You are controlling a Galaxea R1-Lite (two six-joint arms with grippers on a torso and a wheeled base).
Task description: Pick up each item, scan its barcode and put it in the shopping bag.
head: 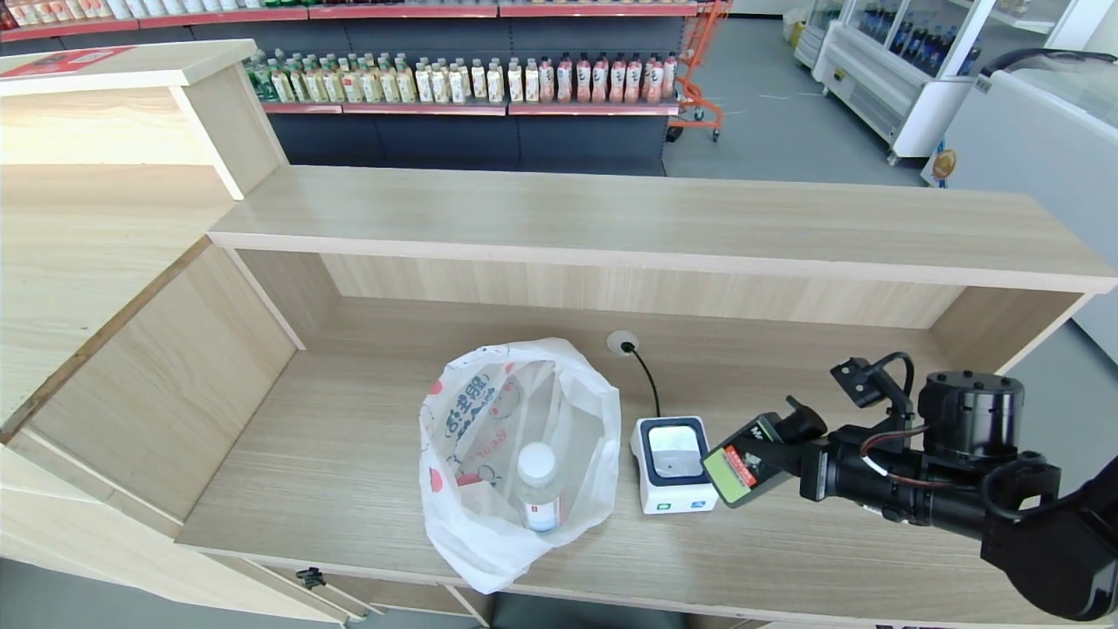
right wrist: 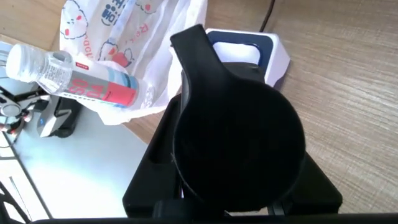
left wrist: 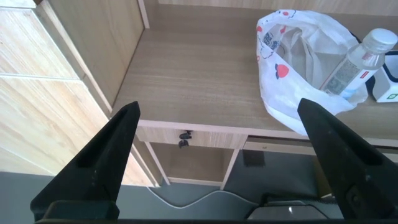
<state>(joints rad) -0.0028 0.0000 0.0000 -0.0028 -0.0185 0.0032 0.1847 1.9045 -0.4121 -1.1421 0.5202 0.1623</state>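
Shelves with rows of bottles [head: 454, 80] stand behind a light wooden desk [head: 332, 454]. On the desk stands a white plastic shopping bag with red prints [head: 489, 411], its mouth spread wide. A clear plastic bottle with a white cap [head: 537, 486] is upright inside it. Just beside the bag, on its right, sits a white barcode scanner with a dark-framed window [head: 672, 463], its black cable going to a hole in the desk. The right tool [head: 767, 444] grips a small dark package with a green and red label [head: 732, 473] and holds it above the desk, just right of the scanner. The left tool [left wrist: 227, 155] is at the front edge of the desk, left of the bag, with its fingers spread wide apart.
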